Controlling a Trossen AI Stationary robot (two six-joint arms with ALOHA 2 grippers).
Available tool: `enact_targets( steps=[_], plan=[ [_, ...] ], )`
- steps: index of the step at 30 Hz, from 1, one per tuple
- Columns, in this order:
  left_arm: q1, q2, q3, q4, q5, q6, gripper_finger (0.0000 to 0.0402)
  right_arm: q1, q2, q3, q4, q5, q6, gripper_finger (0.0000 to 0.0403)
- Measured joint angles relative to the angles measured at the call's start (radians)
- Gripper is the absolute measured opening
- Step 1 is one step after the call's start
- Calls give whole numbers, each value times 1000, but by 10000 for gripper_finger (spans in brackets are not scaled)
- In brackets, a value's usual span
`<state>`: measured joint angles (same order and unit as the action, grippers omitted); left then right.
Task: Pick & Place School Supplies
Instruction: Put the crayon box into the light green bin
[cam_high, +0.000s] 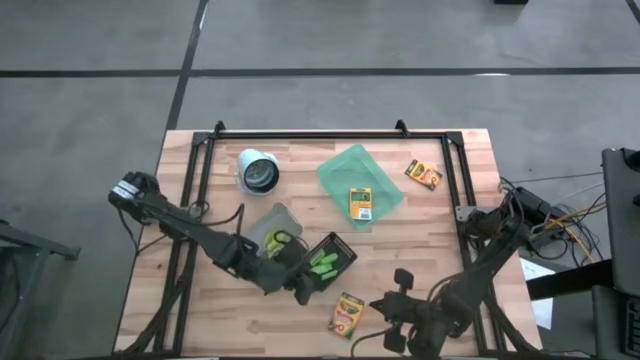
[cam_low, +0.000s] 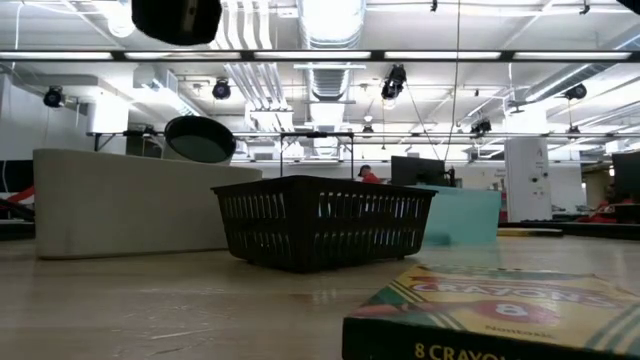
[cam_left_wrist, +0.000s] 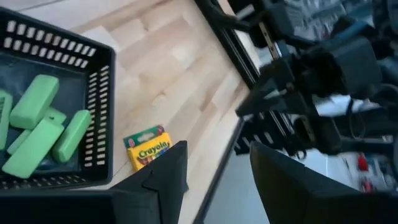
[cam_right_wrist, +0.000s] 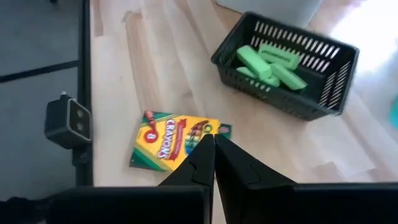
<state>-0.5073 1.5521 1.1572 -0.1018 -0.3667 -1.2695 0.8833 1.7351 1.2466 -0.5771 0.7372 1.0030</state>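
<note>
My left claw (cam_high: 300, 290) hangs over the near middle of the table (cam_high: 430, 215), just beside the near corner of the black basket (cam_high: 330, 262). Its fingers (cam_left_wrist: 168, 177) are spread apart and hold nothing; the gap between them shows only table edge and floor.

My right claw (cam_high: 392, 335) waits at the table's near edge, toward the right. Its fingers (cam_right_wrist: 205, 163) are pressed together, empty, and point toward the nearest crayon box (cam_right_wrist: 171, 140).

Current locations of the supplies:
- Green marker-like sticks (cam_right_wrist: 270, 62): several lie inside the black basket, which serves as their container.
- Crayon box, first: flat on the bare wood near the near edge, between the two claws, not yet sorted.
- Crayon box, second (cam_high: 360, 202): resting on the translucent green tray (cam_high: 340, 165) near the table's middle.
- Crayon box, third (cam_high: 423, 175): loose on the wood toward the far right corner.
- Scissors (cam_high: 280, 241): inside the clear bin (cam_high: 272, 218), left of the basket.

Judgement: the near crayon box is the likeliest next pickup.
</note>
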Motion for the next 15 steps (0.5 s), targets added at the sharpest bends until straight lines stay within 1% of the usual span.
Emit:
enact_targets(
  steps=[3, 7, 12, 15],
  plan=[
    [-15, 23, 0, -2, -20, -46, 181, 12, 1, -31, 67, 0, 19, 8],
    [-30, 58, 0, -4, -16, -73, 181, 16, 1, -83, 232, 0, 18, 8],
    [-45, 98, 0, 5, 59, -77, 181, 15, 1, -159, 463, 9, 19, 8],
    [-63, 125, 0, 18, 64, -95, 181, 16, 1, -191, 522, 24, 21, 8]
  ],
)
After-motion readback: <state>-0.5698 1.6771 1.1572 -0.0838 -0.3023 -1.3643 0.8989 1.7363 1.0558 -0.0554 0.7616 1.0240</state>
